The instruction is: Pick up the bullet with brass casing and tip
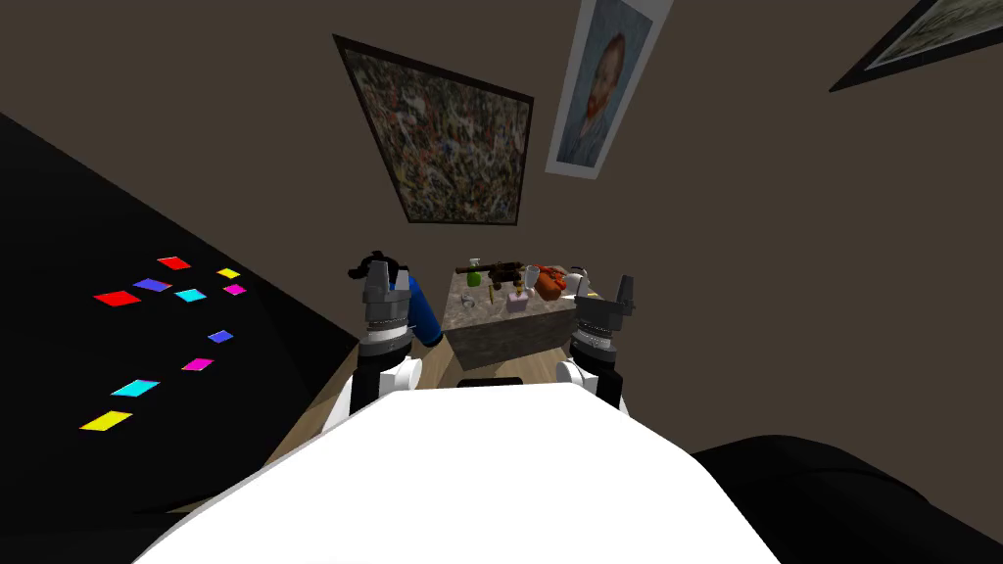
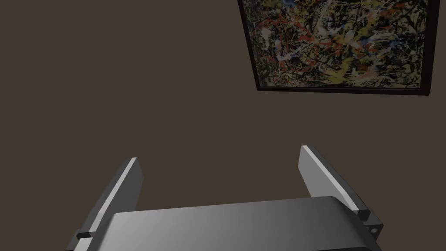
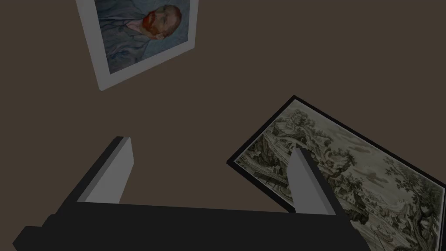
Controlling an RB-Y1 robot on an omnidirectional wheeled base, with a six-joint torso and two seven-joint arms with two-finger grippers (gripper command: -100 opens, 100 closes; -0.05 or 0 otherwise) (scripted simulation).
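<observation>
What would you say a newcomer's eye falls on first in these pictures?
Probably the bright coloured patches scattered over the black area on my left. Next, the splatter painting and the bearded man's portrait on the brown wall ahead. Below them stands a small, cluttered stone-patterned table, with the left gripper and right gripper open either side.

The bullet (image 1: 492, 291) is seen as a tiny yellowish sliver, apparently upright, near the middle of the mottled bench (image 1: 495, 338); finer detail cannot be told.
</observation>
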